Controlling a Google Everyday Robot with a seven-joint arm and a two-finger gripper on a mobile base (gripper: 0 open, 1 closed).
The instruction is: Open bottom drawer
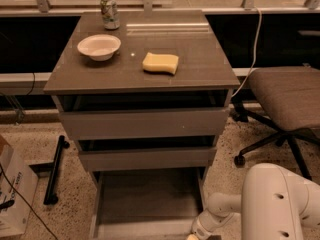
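Hand sits low at the right front corner of the bottom drawer, which stands well out beneath the surface. Its grip I cannot tell. Best pull straight and level, avoiding skew.

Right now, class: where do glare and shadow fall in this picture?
Camera view: glare streaks the cabinet top behind the sponge; shadow fills the gaps above the upper drawers and dims the bottom drawer; the pincer sits at the bottom edge.
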